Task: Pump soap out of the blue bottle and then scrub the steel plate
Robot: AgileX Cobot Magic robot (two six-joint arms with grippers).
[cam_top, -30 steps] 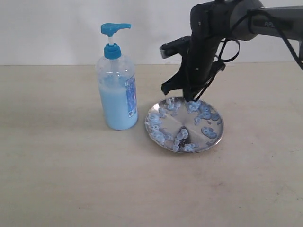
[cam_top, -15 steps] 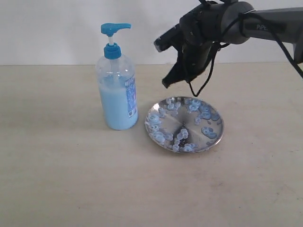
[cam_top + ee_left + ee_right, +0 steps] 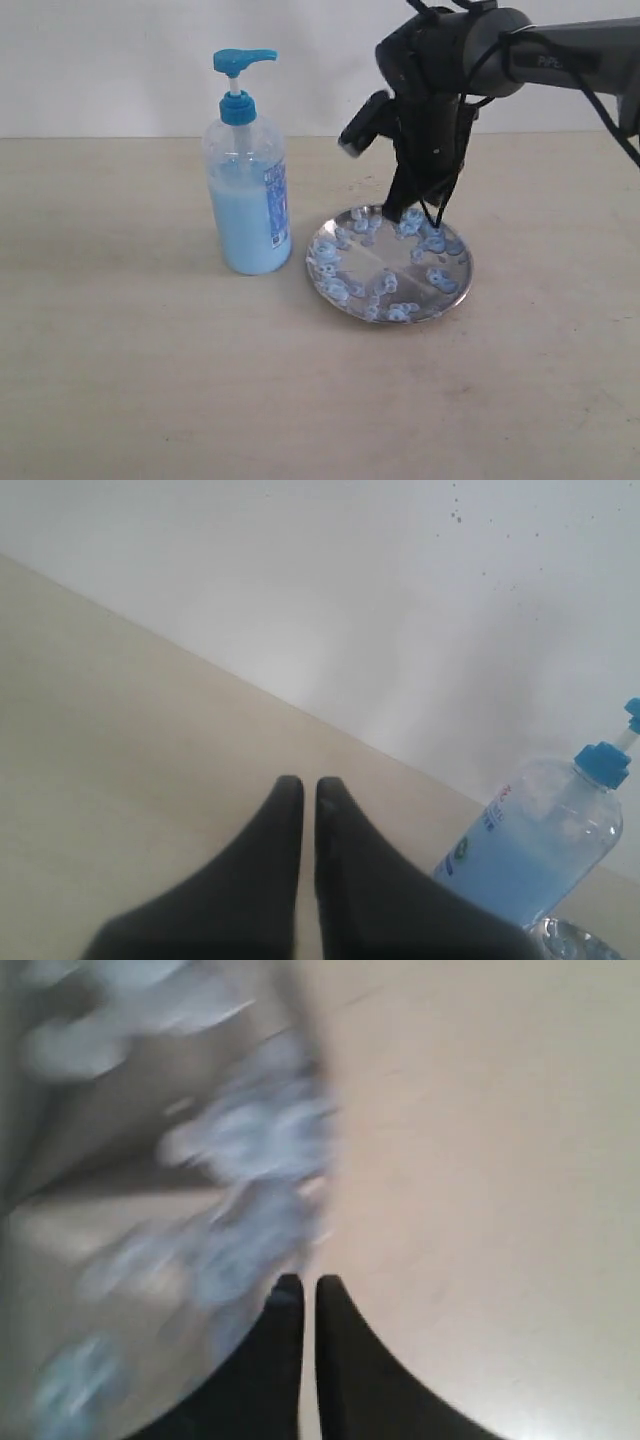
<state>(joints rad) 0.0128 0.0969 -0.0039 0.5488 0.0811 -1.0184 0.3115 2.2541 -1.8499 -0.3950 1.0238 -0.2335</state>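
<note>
The blue bottle (image 3: 245, 190) stands upright left of the steel plate (image 3: 390, 264), its pale blue soap (image 3: 240, 225) filling the lower half. Small blue foamy blobs (image 3: 437, 280) speckle the plate. My right gripper (image 3: 408, 214) points down at the plate's far rim, shut and empty; its wrist view shows the jaws (image 3: 301, 1283) over the blurred rim of the plate (image 3: 170, 1220). My left gripper (image 3: 302, 785) is shut and empty above bare table, with the bottle (image 3: 545, 842) off to one side. The left arm is out of the exterior view.
A light wooden table (image 3: 130, 380) carries everything, with a white wall (image 3: 120, 60) behind it. Cables (image 3: 440, 200) hang from the right arm over the plate.
The right gripper rose off the plate's far rim half a second ago, then came back down onto the rim. Bottle and plate have not moved.
</note>
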